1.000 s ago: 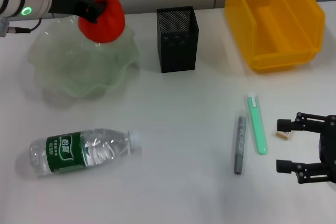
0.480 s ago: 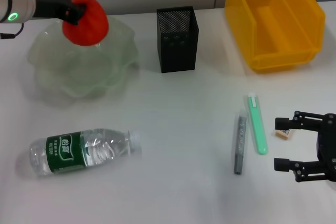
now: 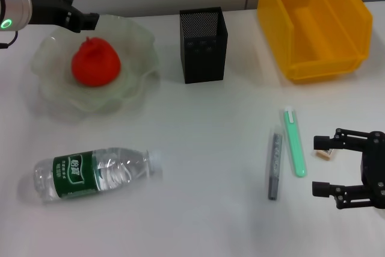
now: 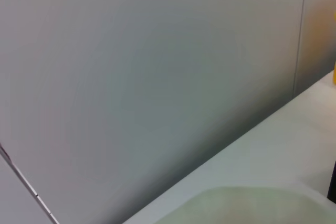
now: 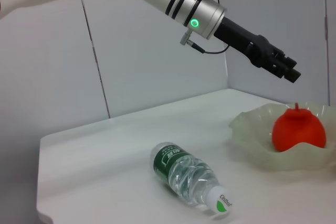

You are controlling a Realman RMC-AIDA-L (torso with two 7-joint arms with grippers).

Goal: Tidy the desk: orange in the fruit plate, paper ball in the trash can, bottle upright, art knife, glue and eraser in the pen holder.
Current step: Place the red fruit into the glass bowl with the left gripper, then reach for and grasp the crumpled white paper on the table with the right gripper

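Jaws of the left gripper are raised above the far rim of the fruit plate and hold nothing; they stand partly spread. Jaws of the right gripper are spread wide and empty, raised over the surface at its near right, just beside the eraser, which lies by the tip of the farther finger.

Done, judging by position: the orange sits inside the fruit plate, apart from the left gripper.

Left, judging by position:
- the bottle lies on its side at the near left, cap pointing right, and needs standing up;
- the eraser rests on the surface, not in the pen holder;
- a green stick-shaped item and a grey one lie side by side left of the eraser, probably the art knife and the glue; which is which cannot be told.

No paper ball is visible; the trash can stands at the far right, and as much of its interior as shows appears empty. The pen holder stands between plate and trash can. One step of several thus looks complete.
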